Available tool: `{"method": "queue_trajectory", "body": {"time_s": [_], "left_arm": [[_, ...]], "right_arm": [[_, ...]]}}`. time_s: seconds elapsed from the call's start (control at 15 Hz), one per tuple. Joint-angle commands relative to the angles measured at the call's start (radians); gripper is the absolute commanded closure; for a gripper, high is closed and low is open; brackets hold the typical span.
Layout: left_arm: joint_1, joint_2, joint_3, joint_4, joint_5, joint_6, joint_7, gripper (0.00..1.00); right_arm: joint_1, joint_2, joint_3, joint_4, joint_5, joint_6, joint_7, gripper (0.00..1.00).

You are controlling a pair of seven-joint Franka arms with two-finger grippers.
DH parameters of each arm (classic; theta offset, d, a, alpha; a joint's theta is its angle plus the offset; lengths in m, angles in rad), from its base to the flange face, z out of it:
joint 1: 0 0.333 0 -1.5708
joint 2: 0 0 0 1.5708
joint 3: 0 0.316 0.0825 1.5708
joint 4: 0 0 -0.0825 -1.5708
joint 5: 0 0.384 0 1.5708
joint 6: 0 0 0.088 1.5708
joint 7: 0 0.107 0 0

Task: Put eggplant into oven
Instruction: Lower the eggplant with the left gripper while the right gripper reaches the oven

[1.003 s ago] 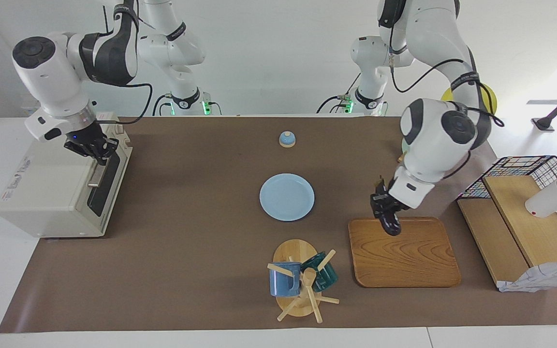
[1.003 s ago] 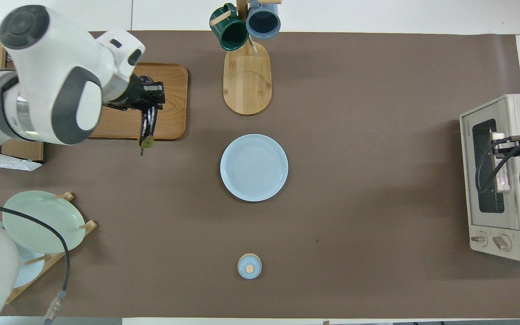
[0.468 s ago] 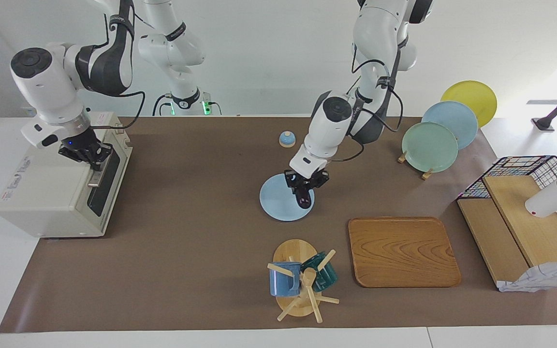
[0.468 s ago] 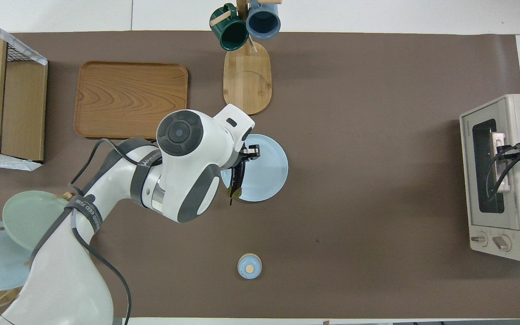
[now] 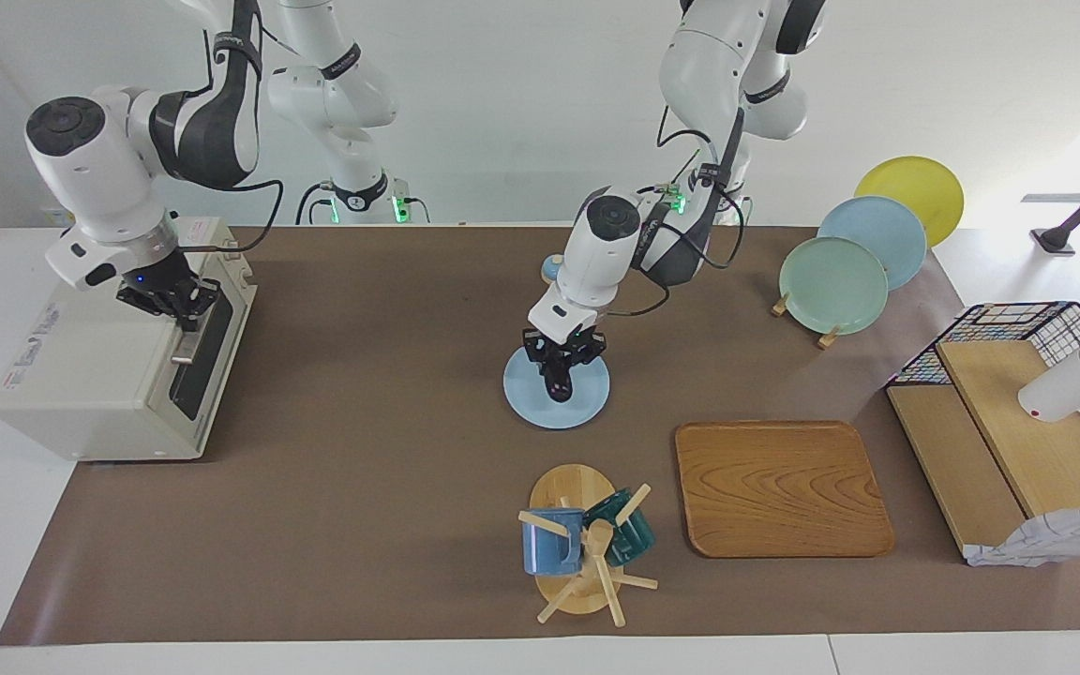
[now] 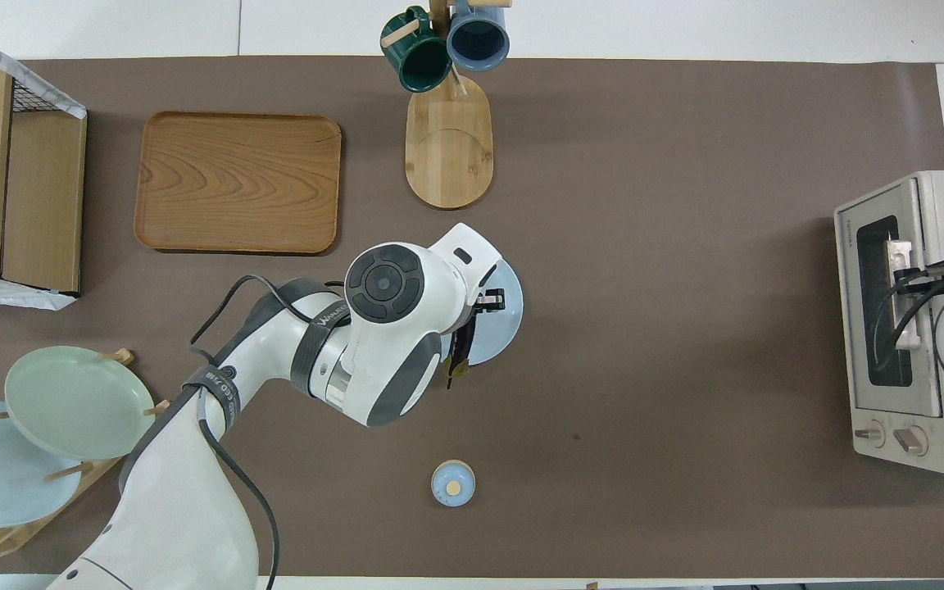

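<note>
My left gripper (image 5: 557,364) is shut on the eggplant (image 5: 557,384), a slim dark purple-black piece that hangs slanted from it over the light blue plate (image 5: 589,403). In the overhead view the eggplant (image 6: 461,348) shows under the left gripper (image 6: 482,301), its stem tip past the edge of the plate (image 6: 506,305) nearer to the robots. The cream-white oven (image 5: 81,375) stands at the right arm's end of the table with its dark glass door shut. My right gripper (image 5: 170,295) is at the oven's bar handle (image 5: 186,345). In the overhead view the right gripper (image 6: 908,266) lies over the oven (image 6: 878,369).
A mug rack (image 5: 582,544) with a blue and a green mug, and a wooden tray (image 5: 784,487), lie farther from the robots than the plate. A small blue bell (image 6: 453,483) lies nearer. A plate rack (image 5: 835,272) and a wire basket (image 5: 1018,394) stand at the left arm's end.
My left gripper has carried the eggplant from over the wooden tray to over the light blue plate, toward the oven's end. My right gripper has shifted slightly at the oven's handle.
</note>
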Motion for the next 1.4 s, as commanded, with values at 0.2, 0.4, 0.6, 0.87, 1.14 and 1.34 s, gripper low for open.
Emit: {"method": "queue_trajectory", "body": {"time_s": [0.2,0.4,0.6,0.87,1.14,1.34], "left_arm": [[-0.020,0.010,0.019,-0.037,-0.018,0.065,0.012,0.98],[-0.017,0.010,0.019,-0.035,-0.018,0.060,0.012,0.22],[-0.009,0.004,0.022,-0.025,-0.018,0.031,0.014,0.00],[0.102,-0.090,0.027,0.014,-0.016,-0.120,0.087,0.00],[0.254,-0.160,0.031,0.104,-0.006,-0.349,0.214,0.00],[0.391,-0.242,0.033,0.117,0.017,-0.448,0.336,0.00]], "right_arm": [[0.052,0.041,0.007,-0.081,-0.001,0.153,0.006,1.00],[0.082,0.073,0.010,-0.081,0.008,0.201,0.011,1.00],[0.104,0.105,0.010,-0.090,0.048,0.246,0.014,1.00],[0.118,0.119,0.010,-0.144,0.048,0.352,0.024,1.00],[0.122,0.151,0.012,-0.156,0.050,0.388,0.069,1.00],[0.158,0.186,0.012,-0.156,0.050,0.414,0.119,1.00]]}}
